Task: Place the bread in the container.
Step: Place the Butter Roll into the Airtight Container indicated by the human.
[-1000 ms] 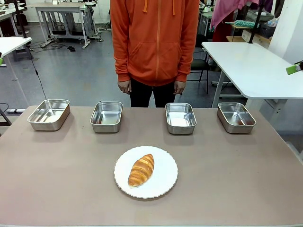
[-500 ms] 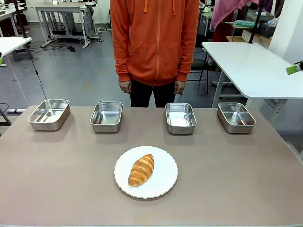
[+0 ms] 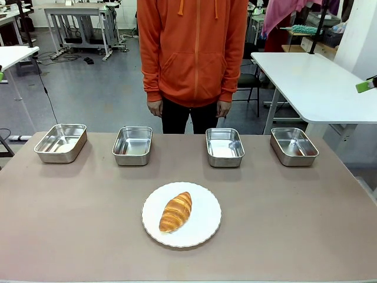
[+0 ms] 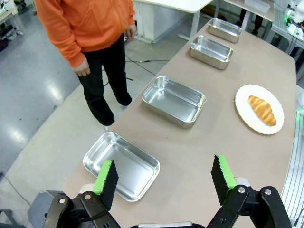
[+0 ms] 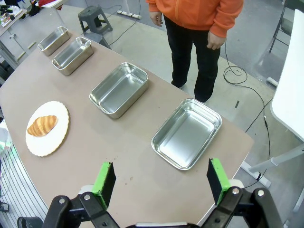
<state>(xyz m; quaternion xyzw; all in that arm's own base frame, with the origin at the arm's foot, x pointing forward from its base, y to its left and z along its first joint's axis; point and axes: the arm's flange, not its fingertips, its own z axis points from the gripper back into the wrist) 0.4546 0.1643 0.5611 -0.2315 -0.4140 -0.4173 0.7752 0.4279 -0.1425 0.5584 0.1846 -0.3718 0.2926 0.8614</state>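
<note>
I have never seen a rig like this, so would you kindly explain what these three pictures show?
This is a two-armed robot at a table. The front view looks from between the arms across to a person in orange. Four steel pans stand in a row on the far side; nearer, a croissant lies on a white plate. The other two pictures come from cameras on each wrist: the left gripper and the right gripper are both open, above the table, holding nothing.

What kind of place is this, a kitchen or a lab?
Probably a robotics lab: white workbenches, loose cables on the floor, and a table of steel pans and a croissant beneath the open left gripper and right gripper.
</note>
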